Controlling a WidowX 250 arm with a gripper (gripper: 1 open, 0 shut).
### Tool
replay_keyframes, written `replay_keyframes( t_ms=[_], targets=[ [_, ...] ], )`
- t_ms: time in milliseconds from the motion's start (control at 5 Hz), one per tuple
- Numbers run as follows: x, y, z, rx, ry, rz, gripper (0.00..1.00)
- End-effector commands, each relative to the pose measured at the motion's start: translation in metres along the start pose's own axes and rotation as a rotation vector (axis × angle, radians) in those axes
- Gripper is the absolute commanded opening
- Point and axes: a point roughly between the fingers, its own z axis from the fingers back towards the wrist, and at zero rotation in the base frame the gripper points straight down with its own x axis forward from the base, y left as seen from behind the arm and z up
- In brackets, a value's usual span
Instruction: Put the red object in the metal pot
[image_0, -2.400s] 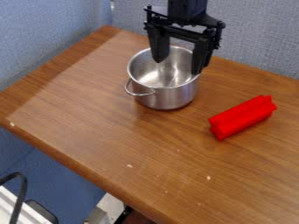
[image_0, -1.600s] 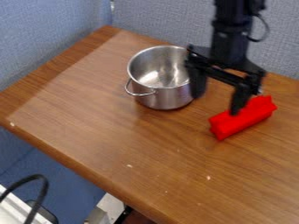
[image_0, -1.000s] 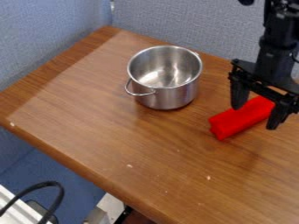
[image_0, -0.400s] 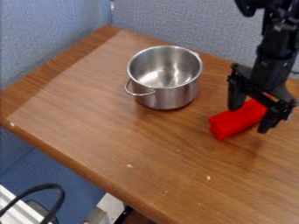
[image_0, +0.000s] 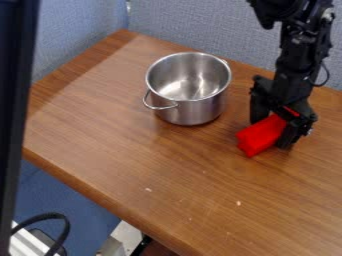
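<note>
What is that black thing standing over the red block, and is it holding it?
That black thing is a robot arm, and its end is a gripper, like two fingers. The picture is taken from one camera looking down at a wooden table. On the table sit a shiny metal pot, which is empty, and a red block. The gripper is down at the block with its fingers open on either side of it. It is not squeezing it yet, so nothing is held.

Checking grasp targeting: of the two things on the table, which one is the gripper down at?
The red object, the block near the table's right edge; the open gripper straddles it. The metal pot stands apart to its left, empty.
</note>
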Motion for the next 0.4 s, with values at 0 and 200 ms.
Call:
replay_keyframes(
  t_ms=[0,200],
  targets=[
    [0.0207,0.0048,0.0119,0.015,-0.034,0.026,1.00],
    [0.0296,0.0019,0.0104,0.010,-0.029,0.054,1.00]
  ],
)
